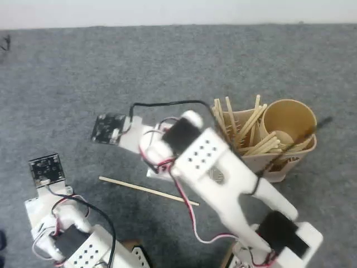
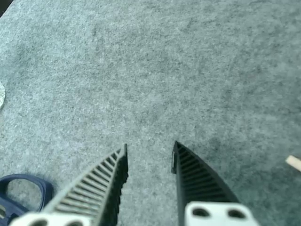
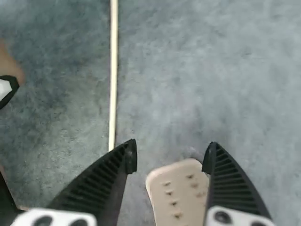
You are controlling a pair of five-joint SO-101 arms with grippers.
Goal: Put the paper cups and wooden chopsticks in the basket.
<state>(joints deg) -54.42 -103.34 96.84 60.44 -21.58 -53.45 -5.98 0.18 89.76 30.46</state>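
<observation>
Left gripper point(image 2: 149, 153): released, jaws apart over the grey tabletop point(image 2: 155, 61).
Loose chopstick point(image 1: 148, 190): flat on the tabletop, far end cut off in the right wrist view.
Right gripper point(image 3: 171, 153): released, just beside it; pale perforated piece point(image 3: 176, 193) between the jaws, unidentifiable.
Basket point(image 1: 301, 153): holds chopsticks point(image 1: 251, 125) and a paper cup point(image 1: 289, 120), near side hidden by the arm.

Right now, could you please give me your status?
Left gripper open, right gripper open. One wooden chopstick on the mat; paper cup in basket. A cable crosses above its end.
</observation>
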